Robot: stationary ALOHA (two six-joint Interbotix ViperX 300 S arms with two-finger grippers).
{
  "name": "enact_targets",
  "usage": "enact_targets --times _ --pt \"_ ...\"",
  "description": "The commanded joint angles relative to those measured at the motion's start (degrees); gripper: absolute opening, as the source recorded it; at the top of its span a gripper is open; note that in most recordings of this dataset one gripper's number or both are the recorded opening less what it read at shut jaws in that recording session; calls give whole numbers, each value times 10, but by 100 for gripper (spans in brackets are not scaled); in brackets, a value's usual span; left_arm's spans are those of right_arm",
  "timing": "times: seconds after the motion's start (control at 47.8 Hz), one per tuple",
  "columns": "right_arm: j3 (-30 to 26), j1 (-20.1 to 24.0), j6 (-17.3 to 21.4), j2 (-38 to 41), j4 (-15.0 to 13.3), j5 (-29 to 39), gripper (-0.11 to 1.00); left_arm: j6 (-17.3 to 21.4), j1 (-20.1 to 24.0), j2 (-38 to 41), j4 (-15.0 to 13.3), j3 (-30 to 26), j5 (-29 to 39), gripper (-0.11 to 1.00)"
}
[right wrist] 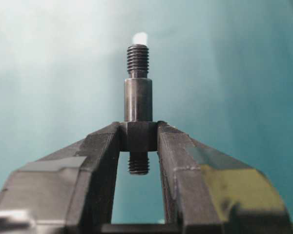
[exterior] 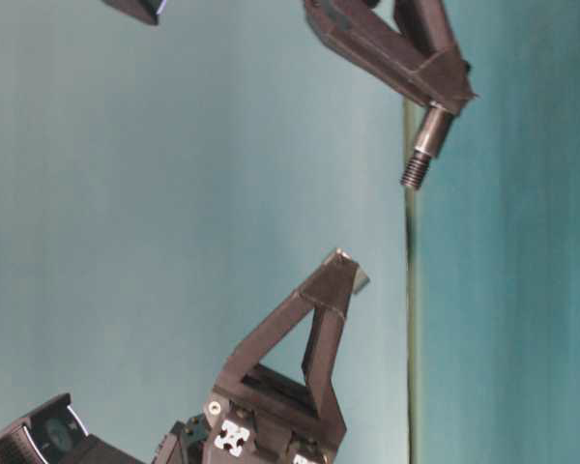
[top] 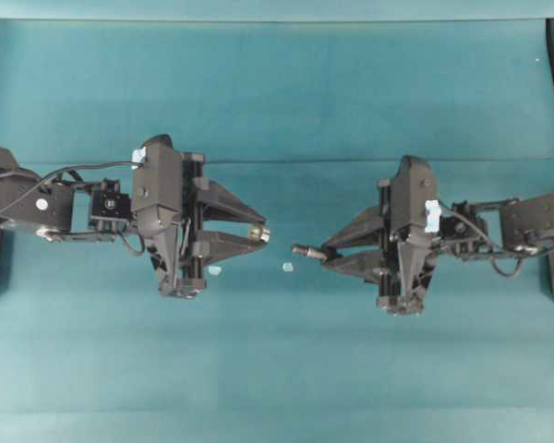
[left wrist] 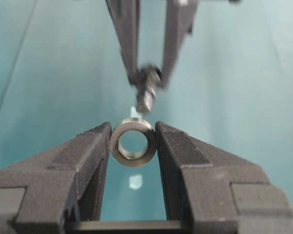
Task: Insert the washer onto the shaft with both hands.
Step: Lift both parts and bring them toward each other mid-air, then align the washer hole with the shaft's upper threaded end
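The left hand grips the washer between its fingertips, hole facing right. The right hand clamps the shaft by its thicker middle, threaded end pointing left toward the washer. Both parts hang above the table, near each other but apart.

in the overhead view the left tool is sitting on the left side of the surface and the right tool on the right, tips facing each other and apart. the washer is sitting between the left tool's fingertips. the shaft is sitting between the right tool's fingertips, one end sticking out toward the washer. a small speck is lying on the surface between the two tools.
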Motion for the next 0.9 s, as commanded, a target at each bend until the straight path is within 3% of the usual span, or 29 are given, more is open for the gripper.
enact_targets --times 0.0,0.293,0.88 --pt "-4 4 10 6 1 -22 0 -12 -4 5 1 -4 -25 37" --pt "-1 4 10 13 0 -31 0 -45 -16 40 1 3 -67 37" --pt "-16 4 12 36 1 -70 0 -46 -15 51 1 -11 -85 37"
